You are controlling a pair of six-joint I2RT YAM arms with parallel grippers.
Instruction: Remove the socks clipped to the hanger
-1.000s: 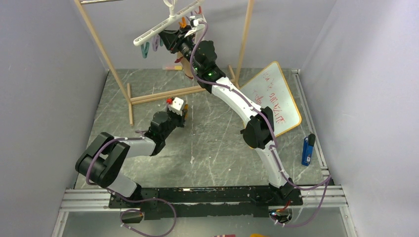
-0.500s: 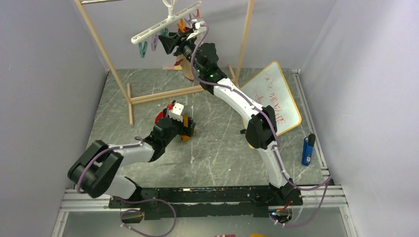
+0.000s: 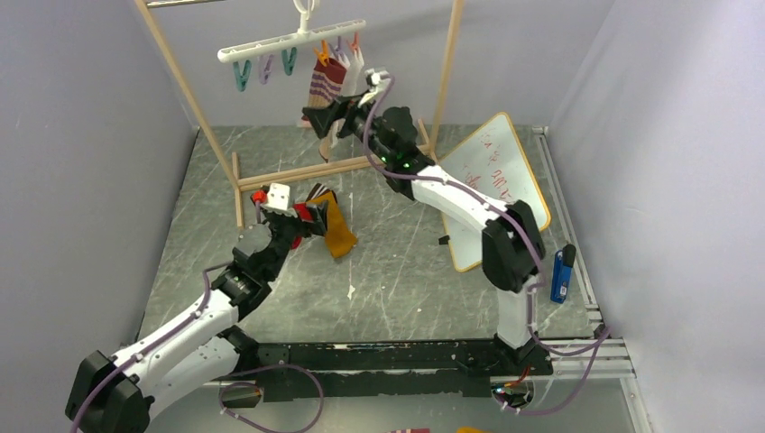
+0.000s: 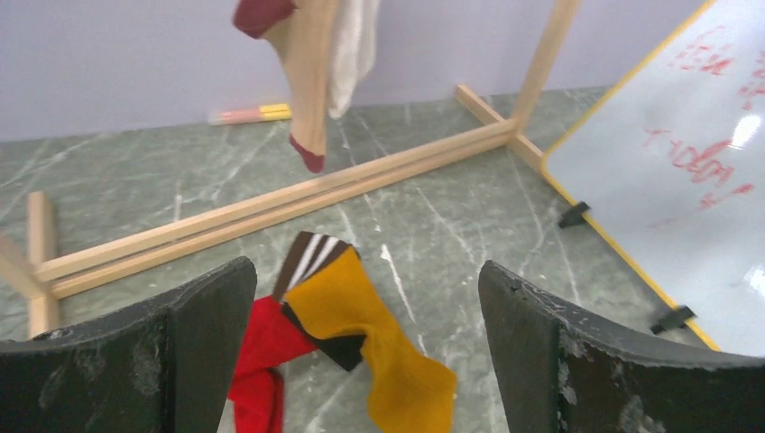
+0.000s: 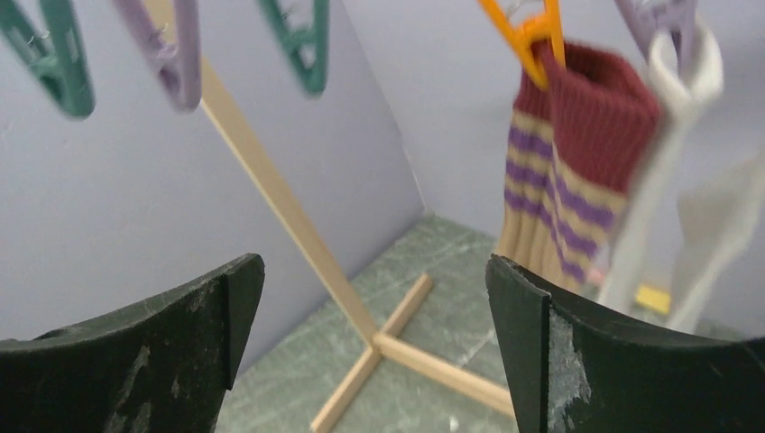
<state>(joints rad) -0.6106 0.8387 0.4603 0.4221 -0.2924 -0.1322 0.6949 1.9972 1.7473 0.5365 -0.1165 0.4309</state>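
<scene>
The white hanger (image 3: 289,41) hangs from the rack's top bar with empty teal and purple clips (image 5: 171,50) at its left end. A maroon-and-cream striped sock (image 5: 577,171) stays under an orange clip (image 5: 528,32), with a white sock (image 5: 659,180) beside it. My right gripper (image 5: 374,263) is open and empty, just below and left of those socks (image 3: 327,81). On the table lie a mustard sock (image 4: 379,334) with a striped cuff, a red sock (image 4: 262,352) and a black one (image 4: 343,347). My left gripper (image 4: 365,271) stands open above this pile, holding nothing.
The wooden rack (image 3: 189,99) stands at the back, its base rail (image 4: 271,212) crossing the floor. A whiteboard (image 3: 501,180) leans at the right. A blue object (image 3: 561,273) lies near the right edge. A marker (image 4: 248,115) lies by the back wall.
Both grippers opened. The left one let the mustard sock drop onto the red and black socks and drew back left. The right one left the clips and sank; the hanger swung level.
</scene>
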